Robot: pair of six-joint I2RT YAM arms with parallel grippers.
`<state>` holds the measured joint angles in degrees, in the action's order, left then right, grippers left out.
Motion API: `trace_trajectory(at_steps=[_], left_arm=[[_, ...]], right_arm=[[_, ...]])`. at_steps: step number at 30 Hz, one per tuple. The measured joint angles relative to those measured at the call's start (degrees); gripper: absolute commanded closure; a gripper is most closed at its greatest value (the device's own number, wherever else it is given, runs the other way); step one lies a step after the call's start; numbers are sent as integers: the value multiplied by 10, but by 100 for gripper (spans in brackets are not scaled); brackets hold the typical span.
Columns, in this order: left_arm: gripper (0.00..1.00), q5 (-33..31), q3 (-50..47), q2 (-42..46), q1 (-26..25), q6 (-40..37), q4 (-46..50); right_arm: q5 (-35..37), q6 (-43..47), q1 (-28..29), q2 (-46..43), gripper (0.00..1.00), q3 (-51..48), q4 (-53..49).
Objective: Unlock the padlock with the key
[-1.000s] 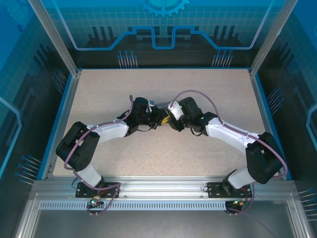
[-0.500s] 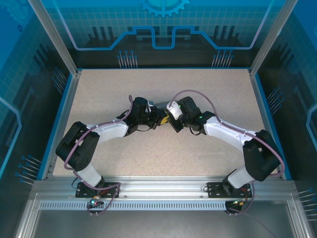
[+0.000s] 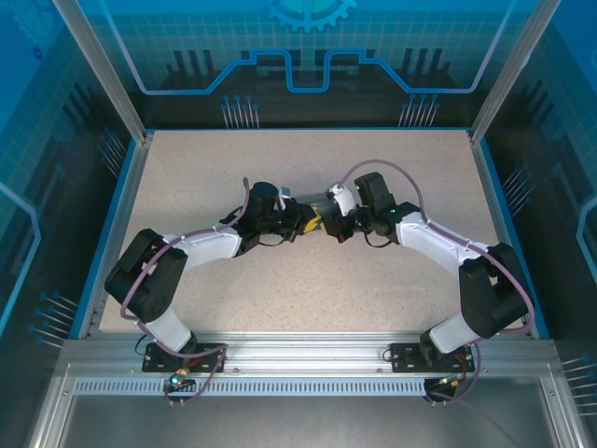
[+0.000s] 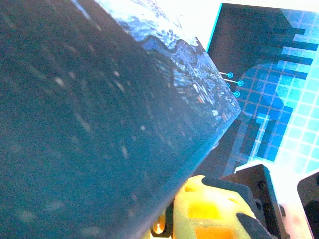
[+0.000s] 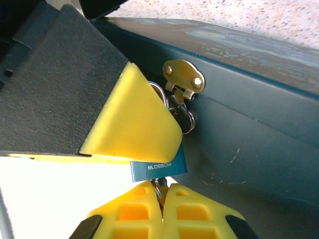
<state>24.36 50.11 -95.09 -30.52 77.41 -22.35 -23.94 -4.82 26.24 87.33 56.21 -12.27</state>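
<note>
We are bringing both arms together at mid-table around the dark blue box. We are clamping the left gripper on the padlock, one yellow pad lying against its front beside the hasp. The padlock is hanging from that hasp. We are pinching the right gripper tight just beneath it, apparently on the key in the keyhole. We are judging that turning is in hand, so next we are needing a wrist roll that keeps the key seated.
</note>
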Motion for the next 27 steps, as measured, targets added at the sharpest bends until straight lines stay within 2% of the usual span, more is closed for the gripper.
trace_trajectory(at_steps=[4,5,9,12,19,27], left_arm=[[100,0,0,0,0,0,-1],[100,0,0,0,0,0,-1],[100,0,-1,0,0,0,-5],[100,-1,-4,-1,0,-3,-10],[100,-1,-16,-3,0,-37,-10],[100,0,-44,-52,0,-104,-38]], right_arm=[[-80,-32,-28,20,100,0,12],[-96,-38,-33,25,96,0,15],[-140,-66,-49,35,65,0,26],[-158,-89,-57,23,55,-9,47],[-147,-161,-72,-37,51,-78,106],[-87,-254,-44,-8,51,-124,183]])
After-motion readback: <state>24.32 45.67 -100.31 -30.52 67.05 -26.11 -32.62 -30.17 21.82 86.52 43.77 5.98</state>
